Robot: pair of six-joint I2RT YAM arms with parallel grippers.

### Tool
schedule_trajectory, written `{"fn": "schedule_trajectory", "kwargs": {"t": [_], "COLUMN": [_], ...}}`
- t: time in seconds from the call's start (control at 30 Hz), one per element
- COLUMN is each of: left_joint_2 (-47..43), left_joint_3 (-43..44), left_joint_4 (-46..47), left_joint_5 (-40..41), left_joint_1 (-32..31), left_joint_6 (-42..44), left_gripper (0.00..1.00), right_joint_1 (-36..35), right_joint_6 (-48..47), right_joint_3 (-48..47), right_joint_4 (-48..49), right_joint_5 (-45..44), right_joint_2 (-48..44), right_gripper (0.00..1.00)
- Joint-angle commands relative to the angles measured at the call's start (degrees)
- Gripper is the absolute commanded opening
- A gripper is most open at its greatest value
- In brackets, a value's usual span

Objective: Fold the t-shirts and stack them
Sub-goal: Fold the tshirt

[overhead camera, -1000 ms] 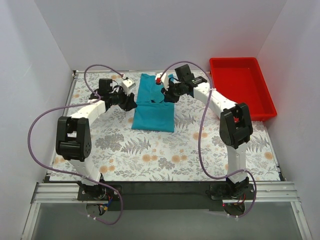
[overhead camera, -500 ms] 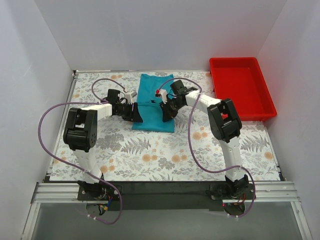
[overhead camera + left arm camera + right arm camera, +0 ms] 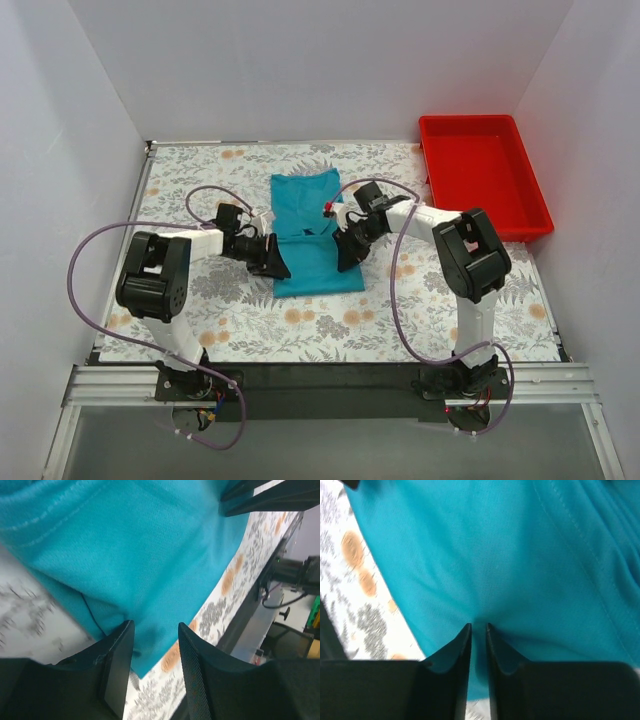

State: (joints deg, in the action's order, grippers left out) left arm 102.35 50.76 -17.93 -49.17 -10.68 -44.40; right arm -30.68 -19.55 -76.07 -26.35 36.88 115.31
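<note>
One teal-blue t-shirt (image 3: 310, 215) lies folded into a long strip on the floral table cover, in the middle of the table. My left gripper (image 3: 278, 265) is low at the strip's near left edge. In the left wrist view its jaws (image 3: 155, 625) stand apart over the shirt's near corner (image 3: 150, 545), holding nothing. My right gripper (image 3: 350, 258) is at the strip's near right edge. In the right wrist view its jaws (image 3: 478, 626) are almost closed, with nothing held between them.
A red plastic tray (image 3: 485, 118) stands at the back right of the table. White walls close in the left, back and right sides. The black rail with both arm bases runs along the near edge.
Both grippers have moved toward the near edge, and the shirt has slid with them, away from the back of the table. Its near end now lies closer to the arm bases.
</note>
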Motion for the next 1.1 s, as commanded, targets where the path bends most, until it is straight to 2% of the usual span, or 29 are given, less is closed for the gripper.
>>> {"fn": "schedule_trajectory", "kwargs": {"t": [0.0,0.07,0.23,0.27,0.33,0.37,0.4,0.47,0.5,0.53,0.67,0.77,0.93,1.07], "left_joint_2": [-6.8,-12.5,-26.1,-27.5,-30.1,-30.4,-30.4,-28.8,-28.0,-26.0,-22.1,-17.5,-9.5,-4.7], "left_joint_3": [-1.4,-0.8,-2.2,-3.0,-4.8,-5.1,-5.3,-7.2,-8.6,-11.6,-17.3,-17.7,-16.9,-17.4], "left_joint_4": [-7.5,-8.6,-9.6,-9.0,-8.0,-7.3,-7.0,-2.8,0.1,3.0,20.4,24.4,23.3,22.2], "left_joint_5": [-0.8,-1.2,1.6,2.3,2.5,-0.1,-2.0,-8.5,-9.9,-11.1,-11.2,-8.8,-5.6,-7.3], "left_joint_1": [-0.2,-0.2,-1.0,-1.4,-3.3,-3.7,-4.9,-6.1,-7.4,-8.0,-11.1,-11.1,-10.3,-6.6], "left_joint_6": [3.3,6.7,21.8,24.5,27.2,26.6,25.2,15.9,9.9,1.0,-15.2,-18.8,-17.2,-18.1], "left_gripper": [0.40,0.41,0.42,0.42,0.42,0.41,0.40,0.39,0.39,0.38,0.37,0.38,0.40,0.40], "right_joint_1": [-0.4,-0.4,-0.9,-1.1,-2.2,-2.5,-3.0,-3.2,-3.2,-3.4,-4.8,-5.4,-3.8,-1.1], "right_joint_6": [-1.0,-4.3,-14.5,-18.1,-19.0,-18.2,-14.4,-9.8,-4.1,-1.7,9.5,13.2,10.5,8.0], "right_joint_3": [3.2,2.1,6.4,7.2,8.5,8.4,8.1,7.7,8.1,8.3,11.3,12.1,14.9,18.8], "right_joint_4": [-6.3,-8.6,-9.5,-9.5,-9.4,-9.2,-9.3,-7.9,-6.9,-5.4,4.6,8.2,8.2,8.2], "right_joint_5": [0.7,1.7,-4.7,-5.7,-6.6,-5.8,-4.1,3.2,6.0,10.6,15.1,17.2,16.0,15.9], "right_joint_2": [-7.0,-9.9,-20.6,-21.7,-23.4,-23.0,-22.4,-20.1,-19.2,-18.2,-15.2,-12.1,-7.5,-4.5], "right_gripper": [0.26,0.35,0.37,0.35,0.30,0.26,0.24,0.23,0.22,0.22,0.22,0.22,0.22,0.22]}}
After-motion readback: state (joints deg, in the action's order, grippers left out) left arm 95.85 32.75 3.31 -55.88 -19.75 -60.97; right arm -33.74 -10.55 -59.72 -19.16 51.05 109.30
